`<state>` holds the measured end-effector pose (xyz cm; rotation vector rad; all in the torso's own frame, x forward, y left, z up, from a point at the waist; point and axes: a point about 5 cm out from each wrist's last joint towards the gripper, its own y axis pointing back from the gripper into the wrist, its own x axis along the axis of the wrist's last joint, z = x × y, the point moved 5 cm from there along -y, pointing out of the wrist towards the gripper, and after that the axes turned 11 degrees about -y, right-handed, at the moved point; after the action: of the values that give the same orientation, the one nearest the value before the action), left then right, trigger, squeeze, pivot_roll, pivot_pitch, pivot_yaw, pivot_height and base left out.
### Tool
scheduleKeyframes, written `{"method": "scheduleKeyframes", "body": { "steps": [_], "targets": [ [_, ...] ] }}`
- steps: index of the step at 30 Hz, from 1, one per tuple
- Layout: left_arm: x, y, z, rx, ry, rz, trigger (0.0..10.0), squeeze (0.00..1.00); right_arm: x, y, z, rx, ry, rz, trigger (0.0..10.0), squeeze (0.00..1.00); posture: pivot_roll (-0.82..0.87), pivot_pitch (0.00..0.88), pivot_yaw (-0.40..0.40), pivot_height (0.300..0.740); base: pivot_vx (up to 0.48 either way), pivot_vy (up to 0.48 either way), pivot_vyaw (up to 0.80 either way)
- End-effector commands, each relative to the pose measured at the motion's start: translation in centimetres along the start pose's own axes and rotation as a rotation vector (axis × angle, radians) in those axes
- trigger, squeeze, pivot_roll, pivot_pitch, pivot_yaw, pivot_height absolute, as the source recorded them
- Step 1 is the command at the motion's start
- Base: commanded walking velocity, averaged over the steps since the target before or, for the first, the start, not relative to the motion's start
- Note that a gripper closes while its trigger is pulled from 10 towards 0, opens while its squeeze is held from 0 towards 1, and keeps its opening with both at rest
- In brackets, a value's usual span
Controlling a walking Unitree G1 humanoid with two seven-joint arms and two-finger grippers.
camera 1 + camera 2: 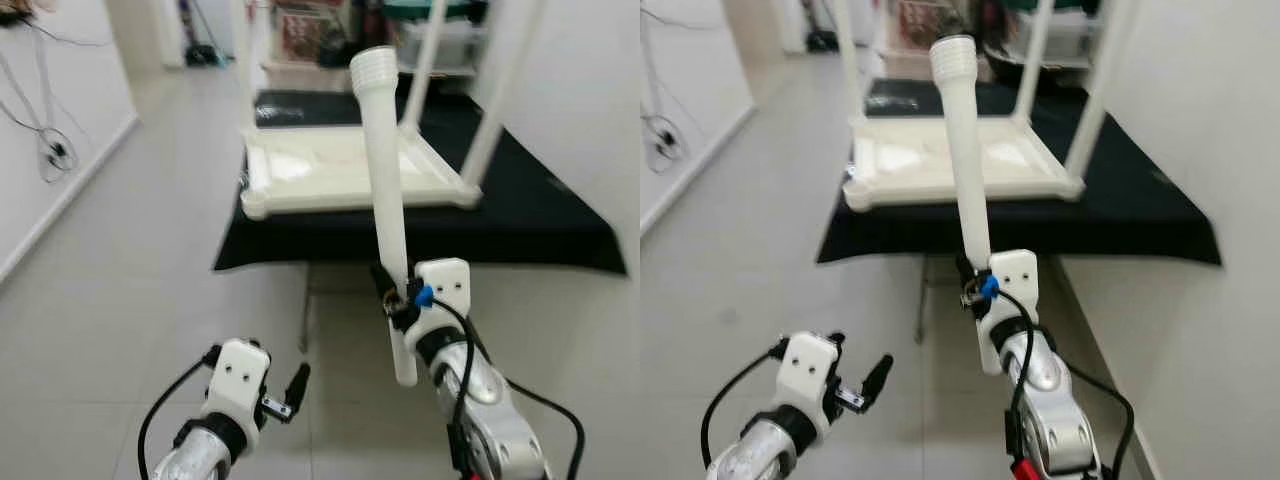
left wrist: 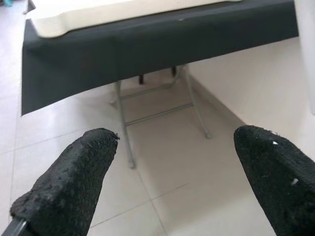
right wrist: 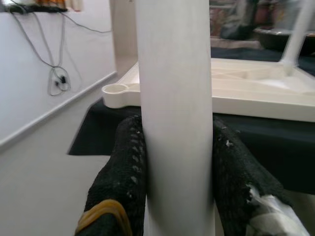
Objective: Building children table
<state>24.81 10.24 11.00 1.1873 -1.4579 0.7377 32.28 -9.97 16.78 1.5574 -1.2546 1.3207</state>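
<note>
My right gripper (image 1: 398, 296) is shut on a white table leg (image 1: 385, 170), held nearly upright with its threaded end (image 1: 374, 68) at the top. In the right wrist view both black fingers (image 3: 120, 172) press the leg (image 3: 174, 108) from either side. Ahead, the white tabletop (image 1: 350, 170) lies upside down on a black-clothed table (image 1: 540, 215), with three legs (image 1: 500, 100) standing up from its corners. Its near left corner socket (image 3: 115, 89) is bare. My left gripper (image 1: 295, 385) is at about table height, in front of the table, open, holding nothing; its fingers (image 2: 74, 172) are spread wide.
The black-clothed table stands on a folding metal frame (image 2: 147, 105) against the white wall on the right. Pale tiled floor (image 1: 130, 270) lies to the left. Cables (image 1: 50, 150) hang on the left wall. Shelves with clutter (image 1: 320, 30) stand behind the table.
</note>
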Motion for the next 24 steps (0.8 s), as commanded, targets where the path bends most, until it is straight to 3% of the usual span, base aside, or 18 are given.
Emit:
{"method": "scheduleKeyframes", "body": {
  "steps": [1,6,8,14,19,21,24],
  "targets": [
    [0.2,-0.2,0.2,-0.009,0.014,-0.001,10.0,0.00,0.4,0.2,1.0,-0.030,0.013,0.010,10.0,0.00,0.08,0.041,-0.096,0.740,0.000,0.000,0.00],
    [0.2,-0.3,0.4,-0.019,0.011,-0.003,10.0,0.00,1.1,-0.2,1.5,-0.056,-0.008,0.033,10.0,0.00,0.08,0.042,-0.098,0.740,0.000,0.000,0.00],
    [0.4,-0.5,0.8,-0.084,-0.038,0.009,10.0,0.00,1.5,-0.4,1.6,-0.062,-0.026,0.047,10.0,0.00,0.09,0.043,-0.098,0.740,0.000,0.000,0.00],
    [0.4,-0.6,1.0,-0.189,-0.080,0.016,10.0,0.00,2.9,-1.3,1.5,-0.073,-0.094,0.085,10.0,0.00,0.09,0.038,-0.100,0.740,0.000,0.000,0.00],
    [0.3,-0.5,1.1,-0.209,-0.084,0.015,10.0,0.00,3.1,-1.5,1.4,-0.076,-0.115,0.092,10.0,0.00,0.09,0.037,-0.100,0.740,0.000,0.000,0.00],
    [0.1,-0.6,0.9,-0.203,-0.071,0.020,10.0,0.00,3.6,-1.9,0.9,-0.060,-0.182,0.103,10.0,0.00,0.09,0.031,-0.105,0.740,0.000,0.000,0.00],
    [0.5,-1.0,0.9,-0.209,-0.046,0.041,10.0,0.00,3.7,-1.8,0.5,-0.040,-0.208,0.108,10.0,0.00,0.09,0.028,-0.103,0.740,0.000,0.000,0.00]
  ]
}}
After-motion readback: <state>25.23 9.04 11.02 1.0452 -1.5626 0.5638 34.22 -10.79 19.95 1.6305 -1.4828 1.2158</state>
